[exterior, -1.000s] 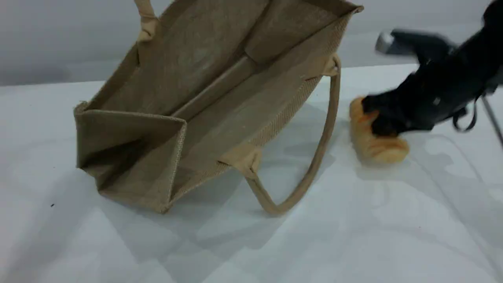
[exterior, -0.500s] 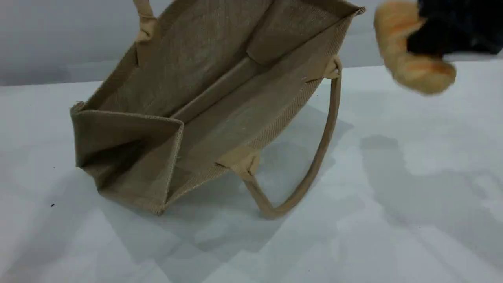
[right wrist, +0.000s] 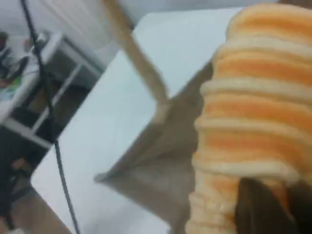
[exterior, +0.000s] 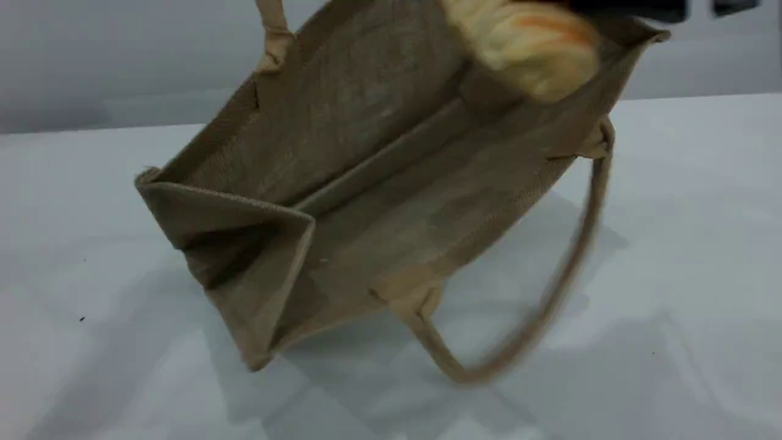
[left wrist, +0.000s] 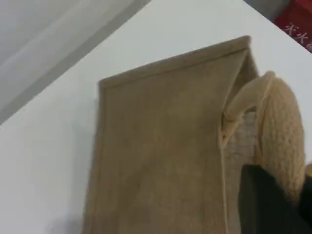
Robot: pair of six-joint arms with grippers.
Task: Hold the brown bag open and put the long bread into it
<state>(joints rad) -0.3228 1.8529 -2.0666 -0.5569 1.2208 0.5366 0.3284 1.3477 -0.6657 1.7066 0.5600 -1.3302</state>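
lower right gripper (right wrist: 265,209), clamped on ribbed golden-yellow long bread (exterior: 525,46) above far right corner of mouth, well inside before release. keep left gripper (left wrist: 273,202) closed on rounded beige loop handle (left wrist: 280,131) so mouth of coarse tan-brown woven jute brown bag (exterior: 366,177), tilted on white table (exterior: 91,366), gapes wide. stiff weave, 2 thick handles, soft ridged loaf.

brown bag (exterior: 379,183) tipped open mid-tabletop (exterior: 672,244), long bread (exterior: 528,46) up above its far right corner.
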